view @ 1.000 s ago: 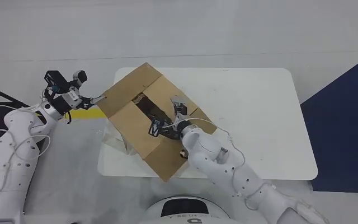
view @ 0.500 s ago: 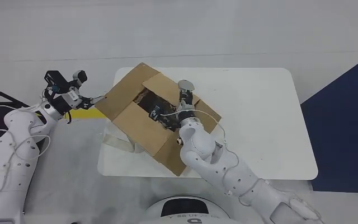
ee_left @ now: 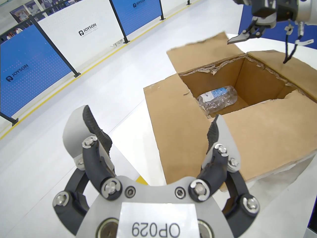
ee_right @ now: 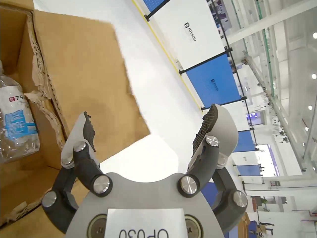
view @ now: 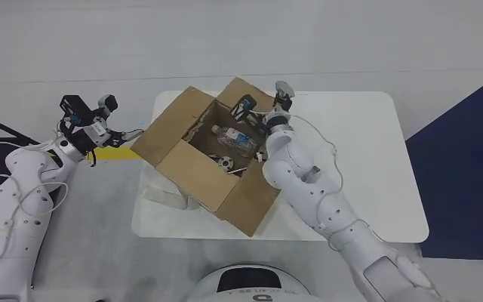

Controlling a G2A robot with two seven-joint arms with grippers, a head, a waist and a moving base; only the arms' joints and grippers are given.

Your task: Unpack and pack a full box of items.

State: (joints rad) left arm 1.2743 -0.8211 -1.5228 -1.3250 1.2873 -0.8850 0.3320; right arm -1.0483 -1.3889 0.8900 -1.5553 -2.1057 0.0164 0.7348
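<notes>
— The right hand (ee_right: 148, 115) is spread wide and carries nothing. It hangs above the far flap of the open brown cardboard box (view: 181, 162).
— And the thing to fetch?
— A clear plastic bottle with a blue-and-white label (view: 235, 138) lies on its side on the box floor. In the top view it sits toward seven o'clock from that hand and below it, with its long axis running roughly ten to four.
— The other arm?
— The left hand (ee_left: 151, 117) is released too, and empty. It is just beside the edge of the flap on the box's nine o'clock side, and I cannot tell whether it touches the cardboard. The bottle lies at three o'clock from it, much farther off.
— So the right is nearer.
— Yes. I judge it should come down into the opening and turn so its fingers close across the bottle's width, clear of the torn inner walls. The box stands on the white surface (view: 355, 151).
</notes>
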